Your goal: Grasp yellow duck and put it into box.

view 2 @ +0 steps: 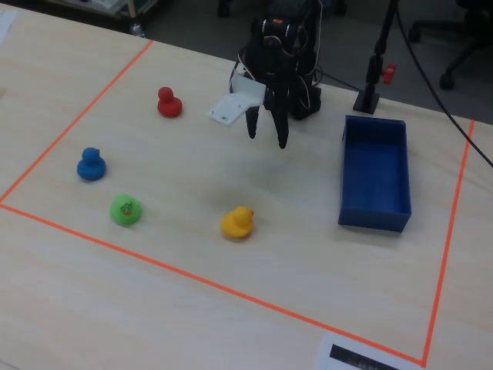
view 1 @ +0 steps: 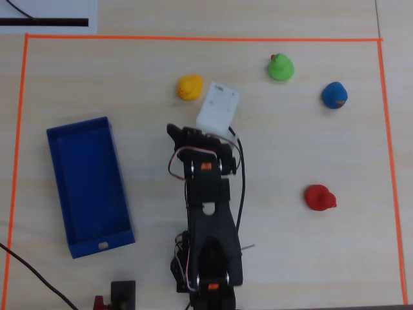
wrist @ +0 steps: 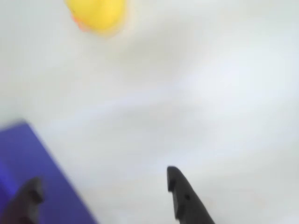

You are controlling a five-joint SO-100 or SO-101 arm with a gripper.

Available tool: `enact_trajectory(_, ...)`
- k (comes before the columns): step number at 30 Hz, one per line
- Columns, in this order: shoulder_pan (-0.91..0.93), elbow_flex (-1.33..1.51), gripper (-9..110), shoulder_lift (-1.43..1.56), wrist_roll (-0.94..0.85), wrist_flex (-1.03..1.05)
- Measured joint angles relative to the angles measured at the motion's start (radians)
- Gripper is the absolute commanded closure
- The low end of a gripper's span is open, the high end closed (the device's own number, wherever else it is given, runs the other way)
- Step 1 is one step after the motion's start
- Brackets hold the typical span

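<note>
The yellow duck [view 1: 189,87] stands on the pale table, beyond the arm, and shows in the fixed view [view 2: 238,223] and blurred at the top of the wrist view [wrist: 98,14]. The long blue box [view 1: 87,174] lies empty left of the arm in the overhead view; it is on the right in the fixed view [view 2: 372,218] and at the lower left in the wrist view [wrist: 28,163]. My gripper [view 2: 266,132] is open and empty, held above the table, pointing down, well short of the duck. It also shows in the overhead view [view 1: 193,129] and the wrist view [wrist: 103,184].
A green duck [view 1: 281,67], a blue duck [view 1: 334,95] and a red duck [view 1: 319,197] stand right of the arm in the overhead view. Orange tape [view 1: 193,39] frames the work area. A small black stand [view 2: 370,96] sits behind the box.
</note>
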Motion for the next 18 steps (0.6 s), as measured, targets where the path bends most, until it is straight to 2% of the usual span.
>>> enact_trajectory(9,-0.017,-0.706,59,-0.746,0.054,-0.005)
enact_trajectory(18,0.032,-0.819,60,-1.012,-0.002,-0.083)
